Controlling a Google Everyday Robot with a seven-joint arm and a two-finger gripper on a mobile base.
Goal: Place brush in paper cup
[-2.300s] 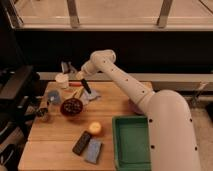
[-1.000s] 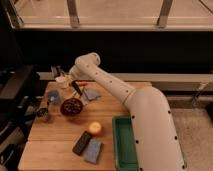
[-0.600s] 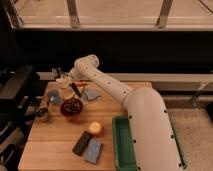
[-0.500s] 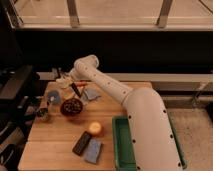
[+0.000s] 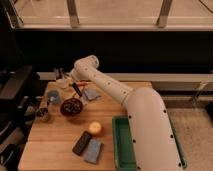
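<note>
Part of the gripper is, as far as you can make out, the slim dark stick slanting between the dark bowl (image 5: 72,106) and the blue-grey cloth (image 5: 91,94), in the rear-left part of the table (image 5: 55,145). Its upper end points toward the rear-left corner and its lower end comes down by the bowl's rim. Whether the brush lies on the wood or hangs from the arm cannot be told.

The paper cup (image 5: 62,81) is the small pale shape just beyond the stick's upper end, close to the rear edge near the left corner. The gripper (image 5: 61,75) sits right at the cup, above or against it. Whether it is spread, pressed together or pinching anything cannot be told.

You appear to be at the delivery end of the task, with the tool at the cup but the brush not visibly inside it. The next move calls for the gripper to back away from the cup. Go gently, since a light cup may tip.

Left of the bowl are a light blue cup (image 5: 54,97) and a small tin (image 5: 44,114). Toward the front edge are an orange ball (image 5: 95,128), a black slab (image 5: 81,142) and another cloth (image 5: 93,150). A green tray (image 5: 120,150) lies along the right edge.
</note>
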